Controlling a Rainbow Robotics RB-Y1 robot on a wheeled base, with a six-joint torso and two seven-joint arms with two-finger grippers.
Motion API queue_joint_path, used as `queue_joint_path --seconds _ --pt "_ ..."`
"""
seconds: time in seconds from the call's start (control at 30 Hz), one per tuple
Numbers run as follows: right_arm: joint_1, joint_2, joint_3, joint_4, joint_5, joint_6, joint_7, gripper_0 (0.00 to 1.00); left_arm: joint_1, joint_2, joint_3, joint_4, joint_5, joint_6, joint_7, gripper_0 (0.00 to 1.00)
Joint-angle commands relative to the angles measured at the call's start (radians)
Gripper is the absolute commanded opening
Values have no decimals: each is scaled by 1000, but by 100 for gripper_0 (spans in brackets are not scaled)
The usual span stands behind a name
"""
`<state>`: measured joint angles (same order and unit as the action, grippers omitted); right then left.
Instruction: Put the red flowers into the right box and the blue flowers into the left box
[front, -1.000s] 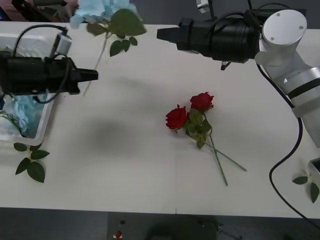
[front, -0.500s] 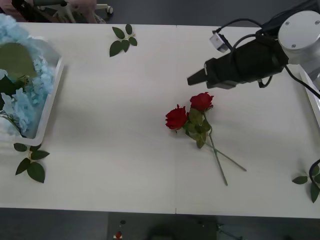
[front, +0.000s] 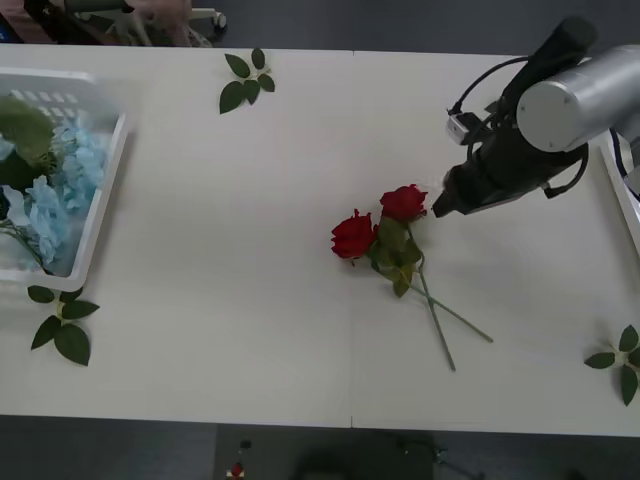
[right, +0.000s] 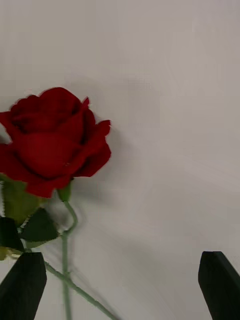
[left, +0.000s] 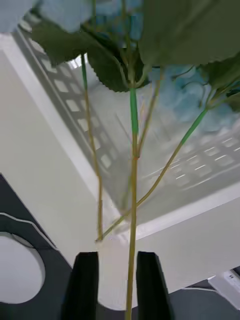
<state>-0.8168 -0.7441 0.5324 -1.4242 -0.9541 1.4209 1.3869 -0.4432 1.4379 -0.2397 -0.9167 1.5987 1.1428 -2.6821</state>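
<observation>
Two red flowers (front: 353, 235) lie side by side mid-table, stems crossing toward the front. My right gripper (front: 438, 209) hovers just right of the farther rose (right: 50, 140), and its black fingers (right: 22, 285) stand wide open with nothing between them. The blue flowers (front: 55, 195) lie heaped in the left box (front: 108, 190) at the table's left edge. My left gripper (left: 117, 285) is above that box (left: 60, 145), open around the long stem (left: 132, 200) of a blue flower whose leaves and head hang over the box. A thin rim of the right box (front: 619, 190) shows at the right edge.
Loose green leaf sprigs lie at the table's back (front: 245, 80), near the left box's front corner (front: 60, 325), and at the front right (front: 620, 360). Bare white tabletop (front: 220, 250) stretches between the roses and the left box.
The left arm carried a blue flower from the table's back left over to the left box and left the front view. The right arm swung down and toward the roses.
</observation>
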Motion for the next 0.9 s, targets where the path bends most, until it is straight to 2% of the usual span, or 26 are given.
queue_joint_path --seconds 0.03,0.17,0.3,0.47,0.57,0.67,0.73,0.8,0.87,0.9 --pt "-35 9 55 -21 64 -14 -8 88 -17 -28 5 -8 -83 -32 -23 65" --pt "-35 12 113 -21 89 -48 -19 87 -17 -44 5 -8 -79 -46 -23 87" --pt "-35 38 149 -9 124 -69 -32 85 -17 -36 5 -10 6 -17 -23 100" --pt "-35 104 149 31 178 -74 -51 84 -17 7 8 -48 198 48 -23 100" --pt "-35 141 149 65 202 -85 -63 82 -17 41 34 -79 379 140 -23 100" --pt "-35 170 149 87 229 -88 -74 79 -17 26 79 -111 550 247 -23 100" --pt "-35 186 149 103 245 -89 -77 79 -15 -34 94 -168 646 278 -23 100" --pt "-35 195 149 122 250 -100 -80 79 -11 -126 94 -238 688 244 -23 100" --pt "-35 198 149 134 248 -114 -80 78 0 -209 92 -301 688 172 -23 100" --pt "-33 201 149 142 244 -120 -80 76 20 -260 72 -373 687 72 -23 100"
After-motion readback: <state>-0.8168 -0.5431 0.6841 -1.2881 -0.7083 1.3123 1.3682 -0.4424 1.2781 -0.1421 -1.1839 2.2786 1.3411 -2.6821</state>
